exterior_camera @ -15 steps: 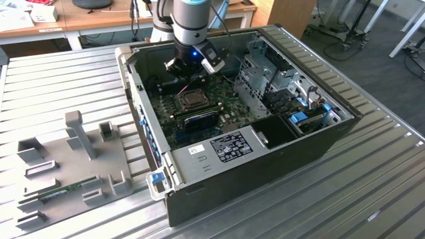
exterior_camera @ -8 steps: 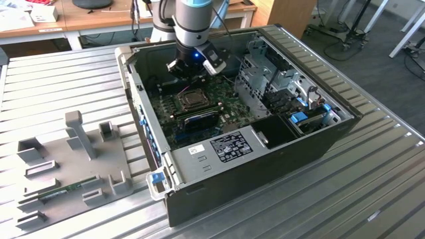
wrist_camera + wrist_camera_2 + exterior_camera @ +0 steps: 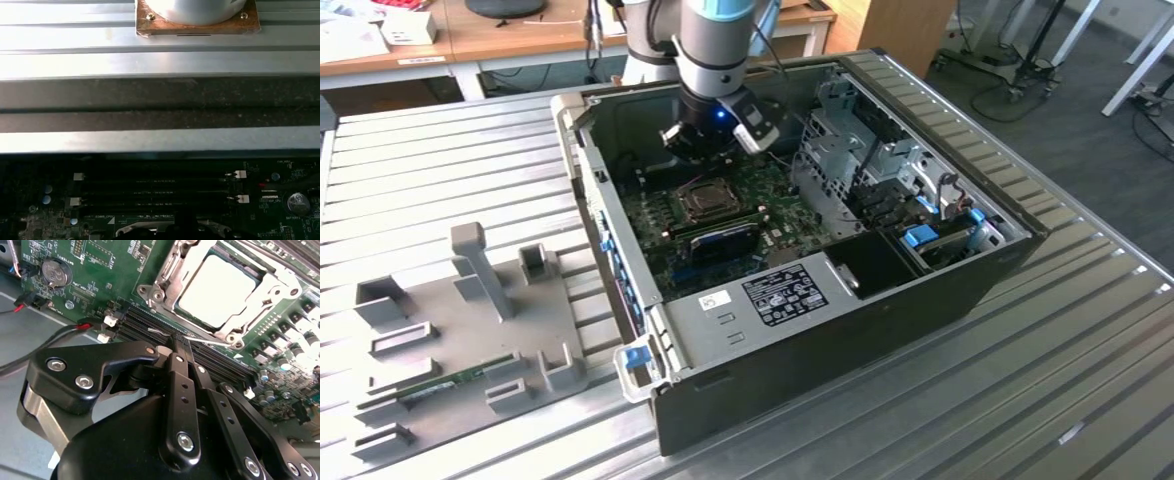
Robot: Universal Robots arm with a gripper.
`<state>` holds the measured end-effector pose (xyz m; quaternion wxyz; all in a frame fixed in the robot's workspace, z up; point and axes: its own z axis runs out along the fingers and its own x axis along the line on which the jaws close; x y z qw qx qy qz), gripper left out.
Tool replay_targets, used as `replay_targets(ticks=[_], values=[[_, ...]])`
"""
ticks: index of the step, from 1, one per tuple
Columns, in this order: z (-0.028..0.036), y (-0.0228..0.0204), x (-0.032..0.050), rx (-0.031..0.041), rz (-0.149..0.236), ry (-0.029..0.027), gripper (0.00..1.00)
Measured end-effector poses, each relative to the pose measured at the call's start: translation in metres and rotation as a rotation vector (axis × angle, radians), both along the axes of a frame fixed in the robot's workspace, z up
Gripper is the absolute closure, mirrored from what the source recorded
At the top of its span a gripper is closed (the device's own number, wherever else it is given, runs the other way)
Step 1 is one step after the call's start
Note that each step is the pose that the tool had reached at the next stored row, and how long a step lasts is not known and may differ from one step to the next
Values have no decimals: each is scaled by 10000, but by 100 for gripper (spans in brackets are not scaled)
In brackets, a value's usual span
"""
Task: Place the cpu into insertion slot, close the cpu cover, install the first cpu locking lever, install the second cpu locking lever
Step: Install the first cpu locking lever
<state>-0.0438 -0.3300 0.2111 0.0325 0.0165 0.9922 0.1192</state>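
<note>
gripper (image 3: 172,347) over memory slots (image 3: 150,327), just beside slot (image 3: 707,203) | fingers pressed together, nothing seen between, tips half hidden by own links | cpu (image 3: 216,290) sits in slot, cover (image 3: 166,279) framing it, far corner cut off | levers hard to make out

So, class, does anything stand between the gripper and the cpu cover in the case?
Nothing visible blocks it. In the second wrist view the gripper hangs above the memory slots, beside the cover that frames the cpu. Only a thin metal wire lies low along that edge.
</note>
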Motion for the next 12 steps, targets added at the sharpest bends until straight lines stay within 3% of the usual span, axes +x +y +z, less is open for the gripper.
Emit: replay_targets(ticks=[12], values=[[-53, 0, 109, -3, -1, 0, 90]])
